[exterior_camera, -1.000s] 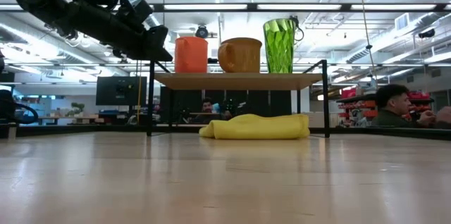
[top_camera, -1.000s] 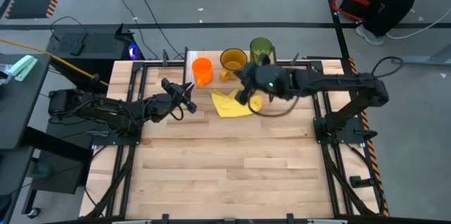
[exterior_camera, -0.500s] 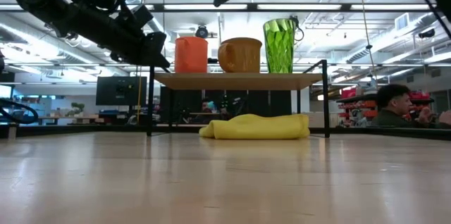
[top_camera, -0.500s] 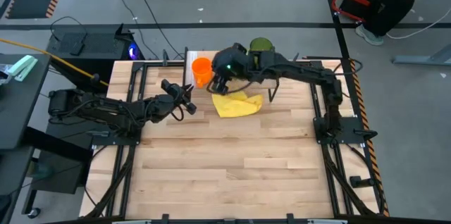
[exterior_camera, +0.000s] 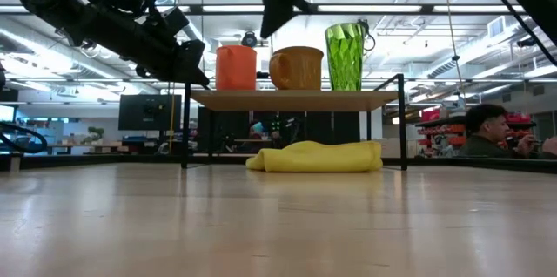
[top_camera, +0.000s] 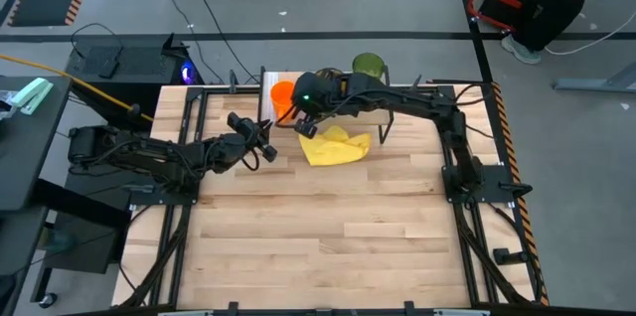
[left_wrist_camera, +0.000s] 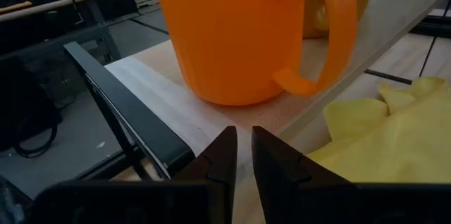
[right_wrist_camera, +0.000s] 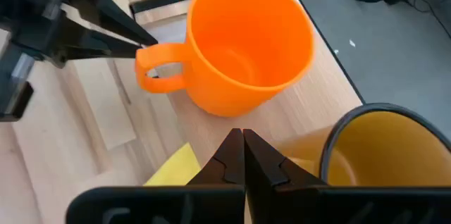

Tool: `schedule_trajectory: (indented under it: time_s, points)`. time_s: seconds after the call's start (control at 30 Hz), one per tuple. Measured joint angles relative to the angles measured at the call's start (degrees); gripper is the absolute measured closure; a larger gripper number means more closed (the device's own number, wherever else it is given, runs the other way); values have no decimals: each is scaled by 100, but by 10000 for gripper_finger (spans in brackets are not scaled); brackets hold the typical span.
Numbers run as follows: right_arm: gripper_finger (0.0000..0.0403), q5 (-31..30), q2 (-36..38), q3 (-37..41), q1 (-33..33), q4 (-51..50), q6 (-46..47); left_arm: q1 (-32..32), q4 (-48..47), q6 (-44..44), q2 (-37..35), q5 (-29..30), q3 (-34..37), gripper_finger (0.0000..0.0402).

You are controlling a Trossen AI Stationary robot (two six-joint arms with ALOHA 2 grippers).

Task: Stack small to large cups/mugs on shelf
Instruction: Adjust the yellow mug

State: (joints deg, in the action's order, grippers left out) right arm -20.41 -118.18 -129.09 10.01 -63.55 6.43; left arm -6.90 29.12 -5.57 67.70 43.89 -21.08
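Three cups stand in a row on the shelf (exterior_camera: 296, 99) by their bases: the small orange mug (right_wrist_camera: 243, 41) (exterior_camera: 236, 68), the amber-yellow mug (exterior_camera: 298, 68) (right_wrist_camera: 373, 146) and the tall green tumbler (exterior_camera: 345, 57) (top_camera: 368, 65). My right gripper (right_wrist_camera: 243, 146) (exterior_camera: 265, 29) is shut and hovers above the shelf board between the orange and amber mugs, touching nothing. My left gripper (left_wrist_camera: 239, 146) (top_camera: 266, 147) is slightly open. It hangs just off the shelf's left end, level with the orange mug (left_wrist_camera: 239, 34) and apart from it. In the high view my right arm hides the amber mug.
A crumpled yellow cloth (top_camera: 336, 145) (exterior_camera: 318, 157) lies on the tabletop under and in front of the shelf. The shelf's thin black legs (exterior_camera: 185, 129) stand at its ends. The slatted tabletop (top_camera: 328, 237) stretches toward the near edge. People sit in the room behind (exterior_camera: 487, 129).
My right gripper has swung toward the table's left, from above the amber mug and tumbler to above the orange mug, and has come lower over the shelf. The cups and my left arm have stayed put.
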Motion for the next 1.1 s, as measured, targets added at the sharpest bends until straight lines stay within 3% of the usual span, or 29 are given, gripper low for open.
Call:
schedule_trajectory:
  time_s: [1.1]
  points:
    - [403, -233, -268, 8, 187, -144, -105, 0, -35, -102, 0, -21, 0, 355]
